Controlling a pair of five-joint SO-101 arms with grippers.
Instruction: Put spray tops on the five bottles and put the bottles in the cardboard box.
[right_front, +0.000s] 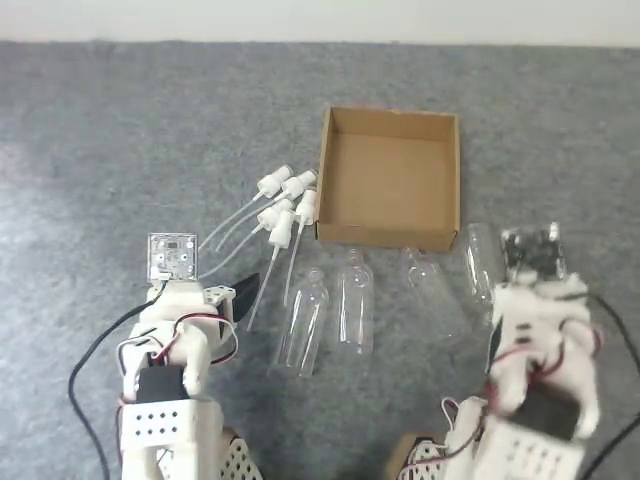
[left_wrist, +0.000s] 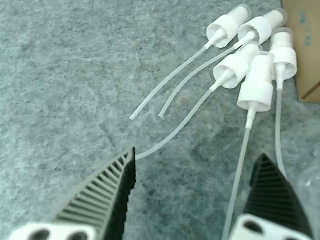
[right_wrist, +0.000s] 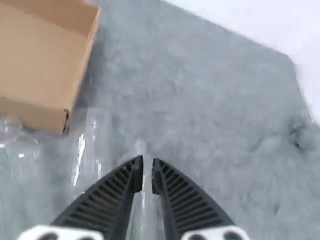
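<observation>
I had 0/5 bottles (right_front: 345, 305) capped or boxed; tops (right_front: 285, 205) lay loose beside box (right_front: 390, 237), L claw (left_wrist: 196, 153) wide open, R claw (right_wrist: 147, 160) shut.

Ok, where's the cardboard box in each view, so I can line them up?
High view: the cardboard box sits upper middle, open side up.
Left wrist view: one corner of the box at the picture's edge, just past the spray tops.
Right wrist view: the box lies beyond a clear bottle at its corner.
Shared landmark: the grey carpet.
</observation>
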